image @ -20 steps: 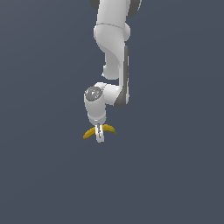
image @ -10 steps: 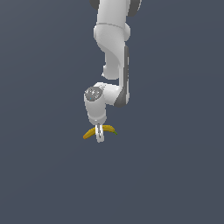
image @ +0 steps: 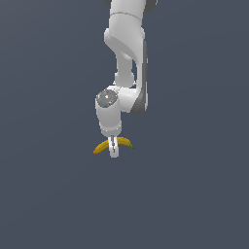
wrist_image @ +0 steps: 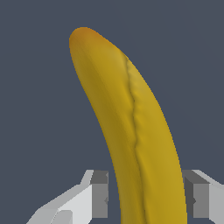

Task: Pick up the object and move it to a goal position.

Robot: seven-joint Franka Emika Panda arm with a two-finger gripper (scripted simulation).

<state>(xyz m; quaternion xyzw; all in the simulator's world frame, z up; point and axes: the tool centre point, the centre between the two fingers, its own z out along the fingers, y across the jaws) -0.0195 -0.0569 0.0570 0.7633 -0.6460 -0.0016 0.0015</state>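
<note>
The object, a curved yellow banana (image: 102,146), is held just above the dark grey floor, its stem end pointing to the exterior view's right. My gripper (image: 113,151) points straight down over the banana's middle, with one finger on each side of it. In the wrist view the banana (wrist_image: 131,127) fills the space between the grey pads (wrist_image: 99,194). One pad meets the peel, and a thin strip of floor shows between the other pad and the fruit. Yet the jaws are closed on it and hold it.
The white arm (image: 127,53) rises from the gripper to the top edge of the exterior view. The flat dark grey floor (image: 194,194) stretches all around.
</note>
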